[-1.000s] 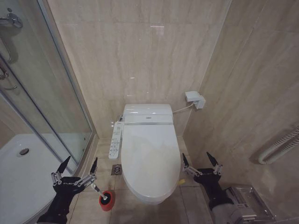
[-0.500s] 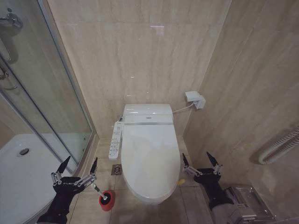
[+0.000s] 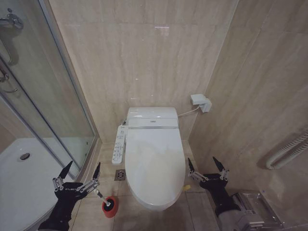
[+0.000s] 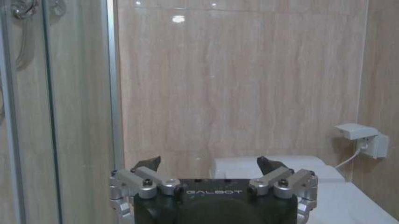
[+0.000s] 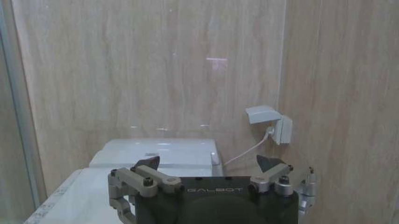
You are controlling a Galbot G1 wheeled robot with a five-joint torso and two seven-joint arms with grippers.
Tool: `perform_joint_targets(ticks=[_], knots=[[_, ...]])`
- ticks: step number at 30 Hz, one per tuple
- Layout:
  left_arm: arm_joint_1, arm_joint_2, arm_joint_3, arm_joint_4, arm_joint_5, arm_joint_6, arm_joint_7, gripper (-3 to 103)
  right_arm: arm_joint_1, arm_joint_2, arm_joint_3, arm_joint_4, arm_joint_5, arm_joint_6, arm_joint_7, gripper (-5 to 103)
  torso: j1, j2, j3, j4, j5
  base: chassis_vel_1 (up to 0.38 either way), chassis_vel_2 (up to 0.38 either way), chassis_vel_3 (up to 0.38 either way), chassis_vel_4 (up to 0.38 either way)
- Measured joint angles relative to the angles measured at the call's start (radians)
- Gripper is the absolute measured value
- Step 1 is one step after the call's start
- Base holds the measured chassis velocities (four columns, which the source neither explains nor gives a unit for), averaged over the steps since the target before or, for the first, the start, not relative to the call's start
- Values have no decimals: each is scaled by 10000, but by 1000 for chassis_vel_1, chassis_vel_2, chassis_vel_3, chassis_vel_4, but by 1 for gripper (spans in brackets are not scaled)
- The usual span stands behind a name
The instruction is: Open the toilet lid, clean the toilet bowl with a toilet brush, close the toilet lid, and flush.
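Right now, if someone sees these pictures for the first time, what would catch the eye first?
The white toilet with its toilet lid shut stands in the middle, against the beige wall. Low at either side, the left gripper and right gripper hover open and hold nothing. By the left gripper, the toilet brush sits in its red holder on the floor.

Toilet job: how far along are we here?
Nothing looks done yet. The toilet lid is down, covering the bowl. The toilet brush sits in its red holder on the floor. Nothing is in hand: the left gripper hangs open just left of the brush, the right gripper open beside the toilet's right edge. Left: opening the lid, scrubbing, closing, flushing.
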Motion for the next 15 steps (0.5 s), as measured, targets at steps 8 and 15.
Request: perform_joint_targets(ticks=[8,15], knots=[[-39,-13,19,0,-11,164,-1,100,0,0,1,0,0,0,0,100,0,0,0,0,-1,0,0,0,0],[-475,-155,251,0,-258,1739,-118,100,0,0,0,0,0,0,0,100,0,0,0,0,1,0,0,0,0]])
